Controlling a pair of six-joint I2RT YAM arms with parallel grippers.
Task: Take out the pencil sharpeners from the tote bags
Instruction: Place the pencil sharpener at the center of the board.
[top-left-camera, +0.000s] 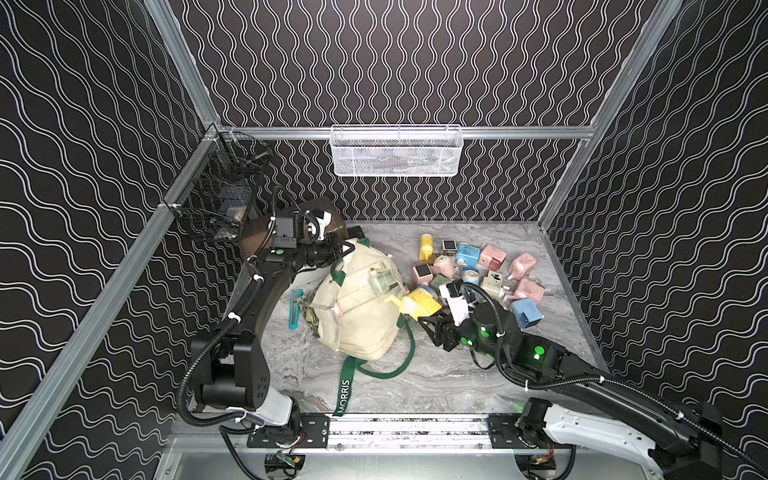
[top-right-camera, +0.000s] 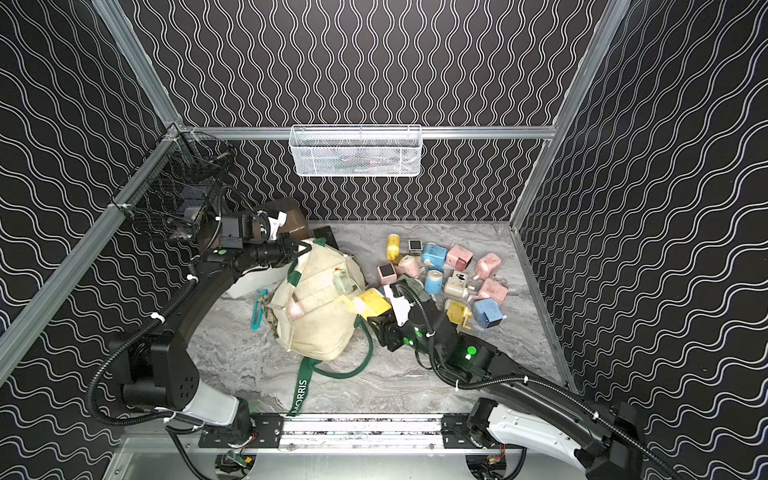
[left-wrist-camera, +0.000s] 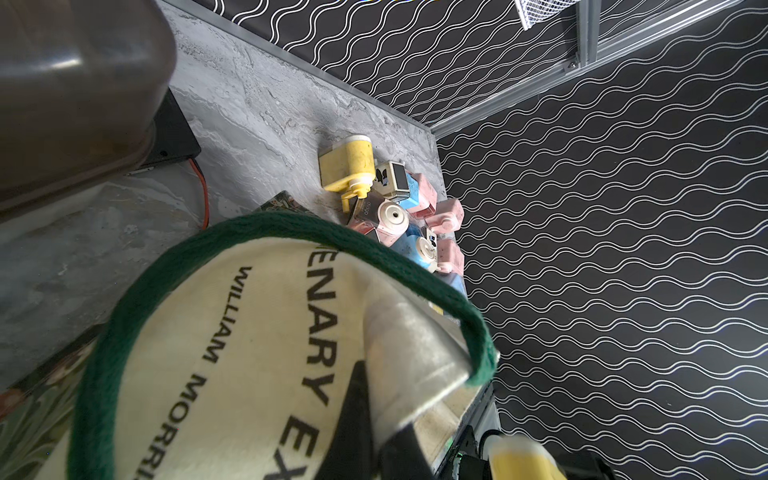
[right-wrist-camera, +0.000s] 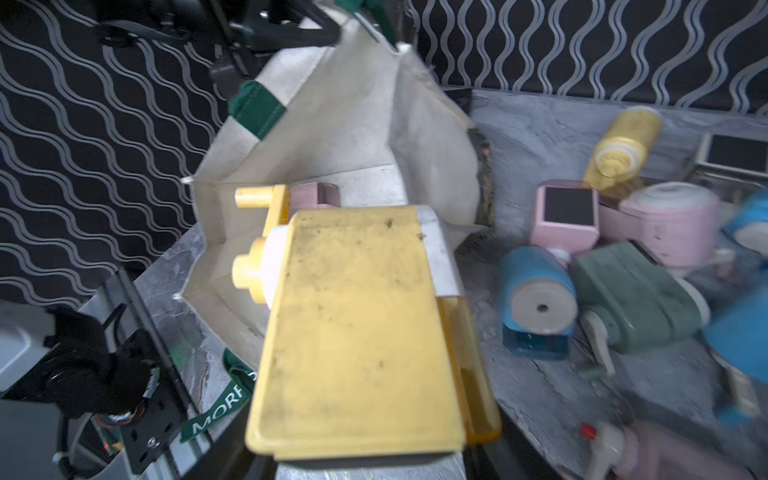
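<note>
The right gripper (top-left-camera: 428, 320) clamps its half-spread jaws on a boxy yellow plastic crank sharpener (right-wrist-camera: 357, 324) at the mouth of the cream canvas tote bag with dark green straps (top-left-camera: 361, 324). Beyond, pastel sharpeners (top-left-camera: 491, 257) lie heaped on the marble-patterned tabletop (top-left-camera: 436, 374). Farthest, the left gripper (top-left-camera: 348, 248), fully closed, pinches the bag's rim.

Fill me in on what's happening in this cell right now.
The left gripper is pinched on the rim of the cream tote bag, holding its mouth up and open. The right gripper grips a yellow sharpener just outside that mouth. A pile of sharpeners already lies on the table on the robot's right. At least one pink sharpener is visible inside the bag, so the job is not finished.
</note>
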